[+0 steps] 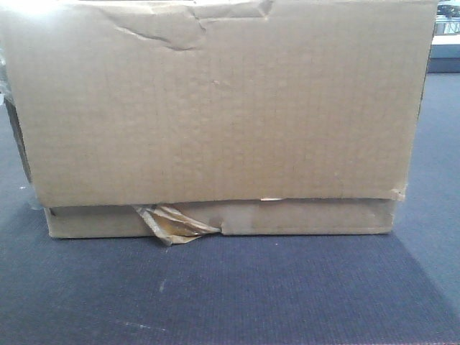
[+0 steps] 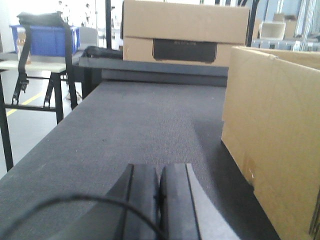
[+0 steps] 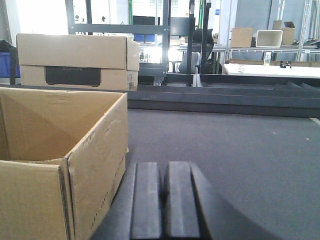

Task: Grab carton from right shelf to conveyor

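Left gripper (image 2: 159, 200): fingers (image 2: 142, 200) pressed together, dark pads meeting along a thin seam, nothing between them. Hovered low over the conveyor (image 2: 125, 135), pointed along its length. A thin black cable (image 2: 75, 202) arced across the near side of the fingers. To the right of the fingers, close by but apart from them, stood the carton (image 2: 275, 145), its plain brown side wall resting on the belt. Far ahead of the fingertips, past the belt's end, sat a second cardboard box (image 2: 185, 35) with a dark handle cut-out. Off to the left of the fingers, well apart, a blue bin (image 2: 47, 40) on a black-framed table, and light floor with a yellow line (image 2: 22, 102).

Right gripper (image 3: 164, 200): fingers (image 3: 147, 200) likewise closed against each other, empty. Held just above the same ribbed belt. To the left of these fingers, near but not touching, rose the carton (image 3: 95, 150), top open, inner walls visible. Ahead and further left, the box with the dark cut-out (image 3: 75, 60). Beyond the fingertips, a dark rail at the belt's far edge, then metal racks (image 3: 260, 45) holding small boxes.

From the front view, neither gripper seen. Carton (image 1: 215, 108) set flat on the conveyor (image 1: 215, 295), filling most of the view, upper face creased near the top edge. Along the bottom, a narrow flap strip (image 1: 309, 217) and a crumpled wad of amber tape (image 1: 169, 223) hanging at its left part.
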Robot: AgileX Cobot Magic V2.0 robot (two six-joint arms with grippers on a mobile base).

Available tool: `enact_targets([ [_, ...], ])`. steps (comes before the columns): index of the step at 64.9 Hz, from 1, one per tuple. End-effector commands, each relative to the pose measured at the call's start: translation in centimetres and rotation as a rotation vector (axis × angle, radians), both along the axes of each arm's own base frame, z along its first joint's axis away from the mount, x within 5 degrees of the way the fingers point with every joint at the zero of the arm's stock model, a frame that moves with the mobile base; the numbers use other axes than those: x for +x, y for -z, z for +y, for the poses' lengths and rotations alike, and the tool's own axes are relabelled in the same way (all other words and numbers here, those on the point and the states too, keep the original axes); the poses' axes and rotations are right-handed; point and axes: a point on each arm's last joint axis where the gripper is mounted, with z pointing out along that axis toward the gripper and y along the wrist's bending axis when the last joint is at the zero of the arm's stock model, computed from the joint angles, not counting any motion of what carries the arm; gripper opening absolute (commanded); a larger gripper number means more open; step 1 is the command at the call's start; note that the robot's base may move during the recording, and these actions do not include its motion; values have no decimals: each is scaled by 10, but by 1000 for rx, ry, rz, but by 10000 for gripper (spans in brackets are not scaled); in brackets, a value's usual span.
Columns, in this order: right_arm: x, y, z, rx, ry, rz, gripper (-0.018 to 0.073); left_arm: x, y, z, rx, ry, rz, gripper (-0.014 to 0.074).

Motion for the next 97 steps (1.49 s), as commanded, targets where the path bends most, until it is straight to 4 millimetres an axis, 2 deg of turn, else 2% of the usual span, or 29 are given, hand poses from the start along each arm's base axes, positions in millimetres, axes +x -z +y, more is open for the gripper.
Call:
enact_targets([
  [1,-1,-2,-1,-6,10,-32,-67,-1,-3,0,0,-1,-41,-8],
  [58,-1,-2,-1,-6,10,-32,-67,-1,-2,0,-1,-1,-38,-8],
  [65,0,-2,-2,-21,53,-35,-67,-1,-2,0,-1,-1,-38,-8],
  [75,12,20,-2,1,141,-18,-67,-1,-2,0,-1,-1,-38,-8],
  [85,29,62,-2,19,157,-5,-67,-1,-2,0,-1,-1,-38,-8],
  [97,38,101,-2,23,161,26,-67,-1,-2,0,-1,-1,-38,-8],
])
